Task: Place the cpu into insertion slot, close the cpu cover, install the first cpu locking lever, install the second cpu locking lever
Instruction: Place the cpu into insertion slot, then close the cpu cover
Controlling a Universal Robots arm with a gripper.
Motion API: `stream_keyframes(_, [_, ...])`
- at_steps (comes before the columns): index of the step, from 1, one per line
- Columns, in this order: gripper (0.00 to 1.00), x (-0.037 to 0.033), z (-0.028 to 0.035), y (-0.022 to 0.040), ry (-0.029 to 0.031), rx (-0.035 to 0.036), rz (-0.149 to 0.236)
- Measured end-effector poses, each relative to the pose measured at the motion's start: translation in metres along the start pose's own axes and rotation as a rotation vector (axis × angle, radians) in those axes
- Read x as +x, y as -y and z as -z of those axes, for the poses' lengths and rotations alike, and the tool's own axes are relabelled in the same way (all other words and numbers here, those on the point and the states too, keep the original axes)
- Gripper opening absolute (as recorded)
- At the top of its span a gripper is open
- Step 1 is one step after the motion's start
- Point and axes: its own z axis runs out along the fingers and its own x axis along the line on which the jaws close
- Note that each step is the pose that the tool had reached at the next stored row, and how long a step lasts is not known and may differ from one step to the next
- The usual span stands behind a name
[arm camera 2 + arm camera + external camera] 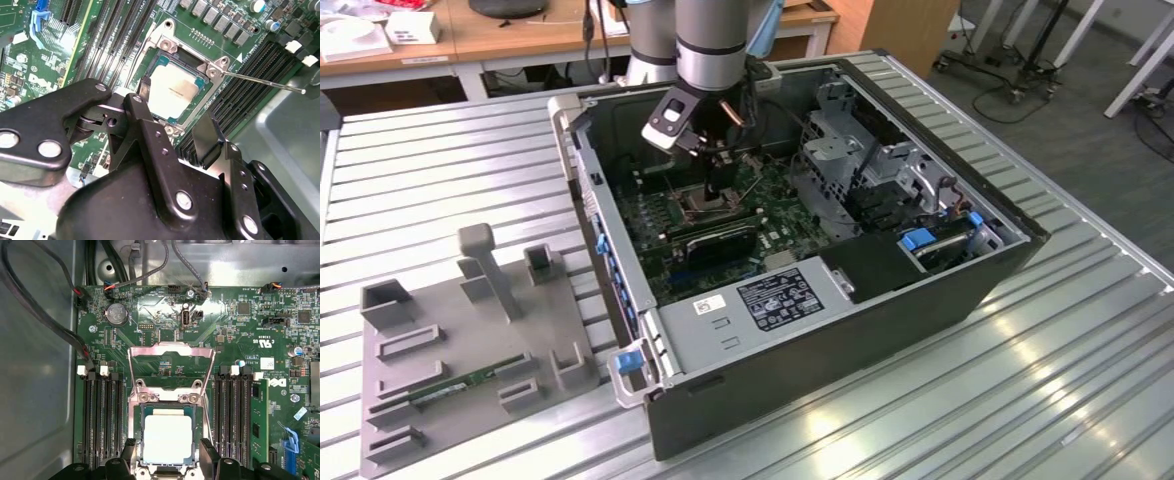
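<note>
The cpu [167,439] is a pale silver square lying flat in the insertion slot [138,440], the metal-rimmed socket on the green motherboard. In the second wrist view the cpu [172,90] sits between my two black fingers [207,132]. My gripper [168,456] is open, one finger on each side of the chip with a small gap to it. The cpu cover [171,351] is swung back open beyond the socket, with the board visible through its window. A thin locking lever [260,81] sticks out free from the socket corner. In the exterior view my gripper [710,198] reaches down into the case.
Long black memory slots [102,420] flank the socket on both sides. Cables [45,320] run along the case wall. A drive cage [854,160] and power supply [761,300] crowd the case. On the table at the exterior view's left stands a grey fixture [400,400] holding a memory stick [454,385].
</note>
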Motion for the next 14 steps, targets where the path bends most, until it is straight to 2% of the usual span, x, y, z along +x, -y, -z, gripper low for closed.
stream_keyframes(4, [0.61,0.0001,0.003,-0.0001,-0.0001,0.0,0.0])
stream_keyframes(14, [0.61,0.0001,0.004,-0.0001,-0.0001,0.0,0.0])
